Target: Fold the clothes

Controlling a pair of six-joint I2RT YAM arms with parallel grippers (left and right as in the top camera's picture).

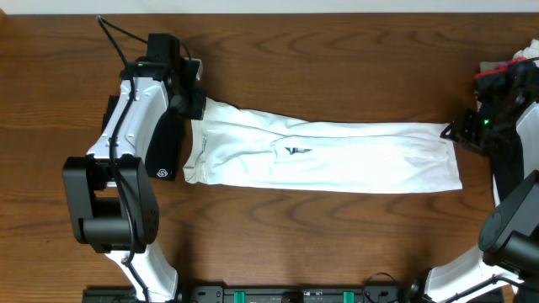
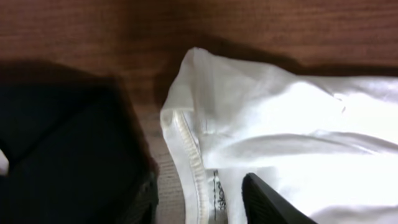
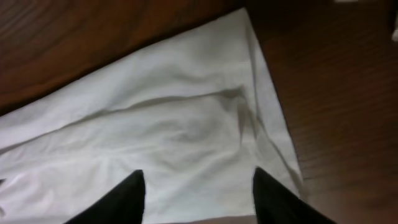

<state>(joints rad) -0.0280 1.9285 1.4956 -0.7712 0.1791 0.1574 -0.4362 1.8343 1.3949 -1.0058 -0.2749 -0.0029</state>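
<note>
The clothes here are chiefly a white T-shirt [image 1: 337, 156], folded into a long strip across the table with a small dark print showing at its middle. My left gripper [image 1: 195, 99] hovers at the strip's upper left corner. In the left wrist view the left gripper [image 2: 202, 205] is open, and the shirt's ribbed edge and label [image 2: 214, 196] lie loose between the fingers. My right gripper [image 1: 459, 135] is at the strip's right end. In the right wrist view the right gripper [image 3: 199, 193] is open above the flat white cloth [image 3: 186, 124], near its corner.
A black folded garment [image 1: 164, 151] lies under my left arm, touching the shirt's left end, and shows dark in the left wrist view [image 2: 62, 143]. A pile of red, black and white clothes [image 1: 505, 71] sits at the far right. Bare wood runs along the front.
</note>
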